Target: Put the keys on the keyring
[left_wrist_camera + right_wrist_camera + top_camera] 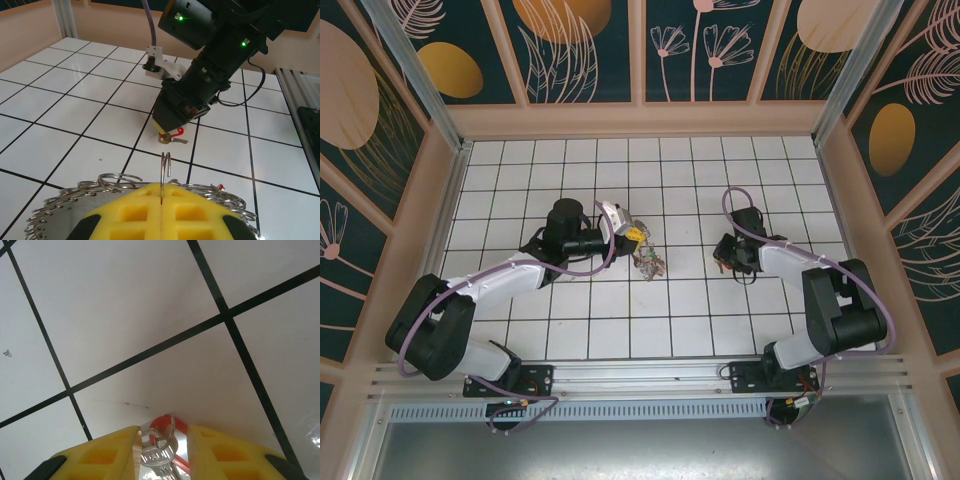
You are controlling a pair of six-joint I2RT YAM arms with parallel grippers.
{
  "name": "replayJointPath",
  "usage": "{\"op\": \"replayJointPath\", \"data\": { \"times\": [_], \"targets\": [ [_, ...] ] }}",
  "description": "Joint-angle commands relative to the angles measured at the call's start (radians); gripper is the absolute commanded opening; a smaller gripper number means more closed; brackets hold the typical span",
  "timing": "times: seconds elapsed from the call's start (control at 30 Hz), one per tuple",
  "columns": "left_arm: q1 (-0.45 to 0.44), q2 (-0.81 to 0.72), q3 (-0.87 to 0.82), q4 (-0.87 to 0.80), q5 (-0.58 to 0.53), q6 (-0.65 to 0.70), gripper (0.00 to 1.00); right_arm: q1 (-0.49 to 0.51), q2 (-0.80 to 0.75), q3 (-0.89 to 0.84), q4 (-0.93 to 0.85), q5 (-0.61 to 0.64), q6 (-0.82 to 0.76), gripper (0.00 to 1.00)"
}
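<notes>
Yellow left fingers [125, 217] pinching wire-looped keyring [62, 200], right fingers [107, 455] narrow (grip unclear) around key [157, 452]

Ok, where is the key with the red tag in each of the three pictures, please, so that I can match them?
Top external: a tiny reddish spot, probably the key, at the tip of the right hand, right of centre.
Left wrist: the key lies near the centre, just under that hand's tip.
Right wrist: the key is at bottom centre, between the yellow fingers.
Shared landmark: the right hand, directly at the key in every view.
</notes>
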Motion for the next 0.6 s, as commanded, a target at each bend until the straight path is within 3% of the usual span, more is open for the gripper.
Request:
{"op": "replayJointPath", "data": {
  "times": [0.0,0.13,0.57],
  "targets": [
    [-0.003,-0.012,0.025,0.028,0.013,0.006,0.0,0.01,0.007,0.033,-0.006,0.0,0.01,0.28],
    [-0.002,-0.009,0.028,0.026,0.014,0.006,0.0,0.014,0.012,0.047,-0.008,-0.001,-0.001,0.21],
    [-0.003,-0.009,0.034,0.021,0.015,0.004,0.0,0.024,0.048,0.074,-0.039,0.02,-0.01,0.2]
  ]
}}
